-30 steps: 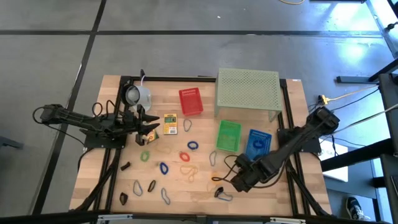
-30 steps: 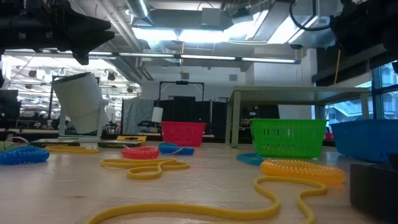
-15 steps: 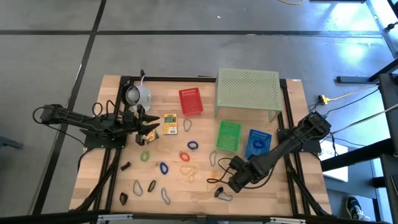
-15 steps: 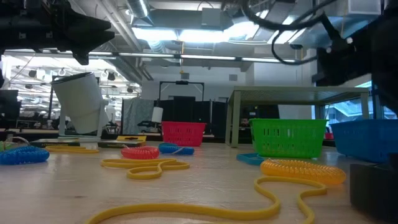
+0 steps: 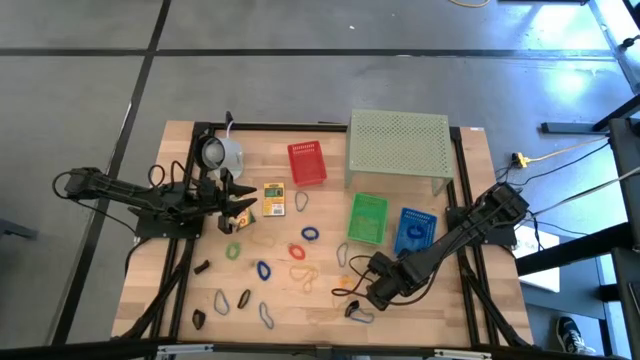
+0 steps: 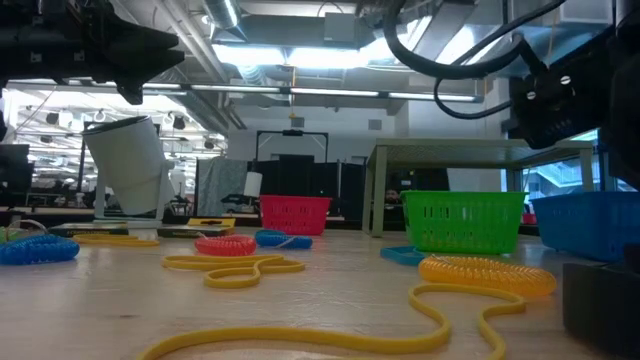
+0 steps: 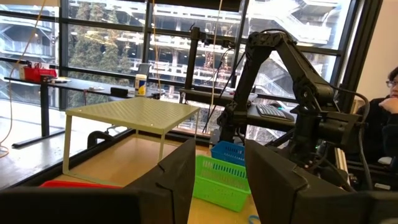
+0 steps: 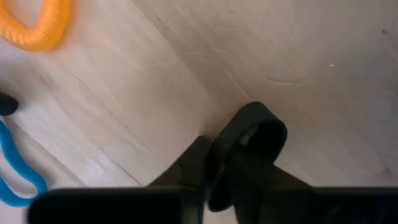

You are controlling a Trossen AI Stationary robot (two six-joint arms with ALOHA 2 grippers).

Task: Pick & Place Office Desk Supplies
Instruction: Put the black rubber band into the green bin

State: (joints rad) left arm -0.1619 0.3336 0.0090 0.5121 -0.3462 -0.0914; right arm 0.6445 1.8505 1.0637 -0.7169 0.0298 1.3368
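Observation:
Small coloured loops, such as a blue one (image 5: 310, 234), a red one (image 5: 297, 251) and an orange one (image 5: 305, 273), lie flat on the wooden table with dark clips (image 5: 244, 298) and a yellow box (image 5: 274, 198). My right gripper (image 5: 362, 291) points down at the near right part of the table, shut on a small black clip (image 8: 252, 130). An orange loop (image 8: 37, 25) and a blue loop (image 8: 18, 177) lie close to it. My left gripper (image 7: 217, 186) waits open and level above the table's left side (image 5: 245, 207), with nothing between its fingers. My right gripper pinches the black clip between its two fingers (image 8: 189, 171), which come from above and point down. The clip's rounded loop end (image 8: 264, 124) sticks out past the fingertips and lies on the table. The fingers hide the rest of the clip.
A red basket (image 5: 307, 163), a green basket (image 5: 367, 217) and a blue basket (image 5: 415, 230) stand mid-table, and a pale green perforated stand (image 5: 398, 143) at the far right. A white mug (image 5: 222, 153) sits far left. Another dark clip (image 5: 357, 312) lies just nearer than my right gripper.
My right gripper has sunk to the table and shifted a little toward the table's left edge, onto the black clip. My left arm has kept still.

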